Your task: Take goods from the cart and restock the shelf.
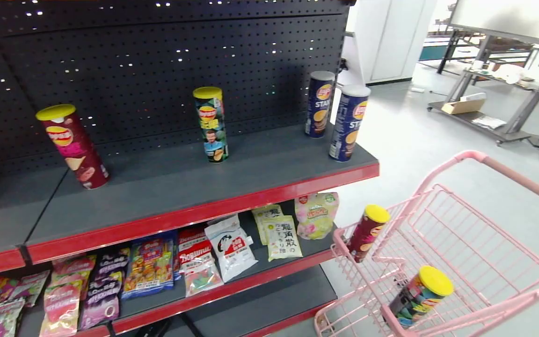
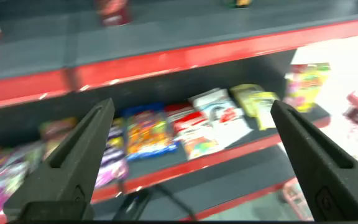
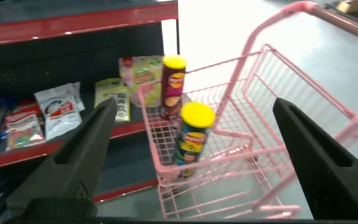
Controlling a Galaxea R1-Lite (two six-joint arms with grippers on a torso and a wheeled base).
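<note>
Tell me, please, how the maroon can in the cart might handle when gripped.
The maroon can is tall, narrow and leaning against the cart wall, so it probably tips or rolls easily. Its glossy side may slip; it looks rigid, likely light.

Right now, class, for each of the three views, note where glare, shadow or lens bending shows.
Head view: light pinpricks shine through the pegboard, and the maroon can leans outward, seemingly from lens bending. Left wrist view: the floor washes out white. Right wrist view: bright floor glare behind the pink cart, and deep shade under the upper shelf.
</note>
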